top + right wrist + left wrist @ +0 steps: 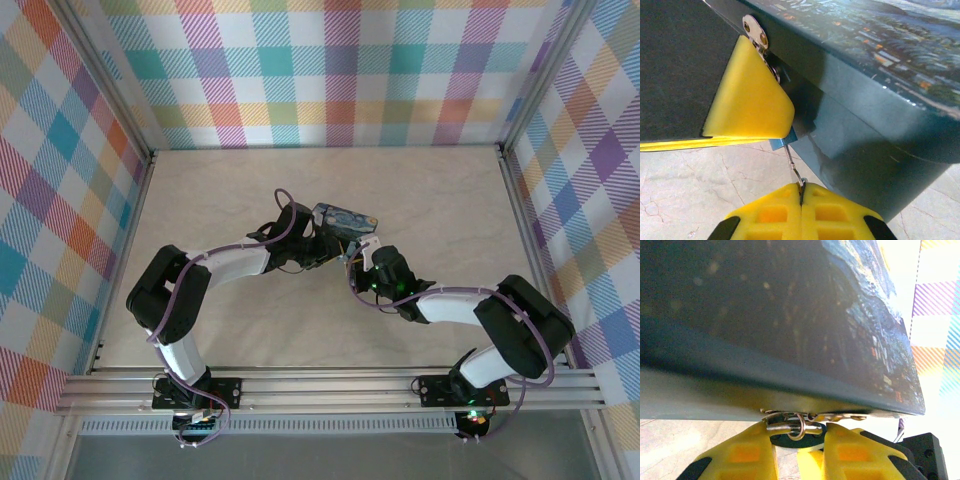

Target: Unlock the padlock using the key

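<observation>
The right tool (801, 196) was closed on the key (794, 164), a thin, stiff sliver liable to twist or slip; take hold at its head. The key ran up to the padlock (779, 144), small and light, hanging at the front edge of the tin (865, 125). The left tool (799, 442) flanked what appeared to be the shackle (790, 428); its jaws were clamped on the padlock. The tin wall stood just beside; open worktop (685, 175) lay below.

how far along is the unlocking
Done: the right gripper pinches the key, whose tip meets the padlock hanging on the tin. In hand: seating it. To do: the turn; the shackle looks closed through the hasp.
</observation>
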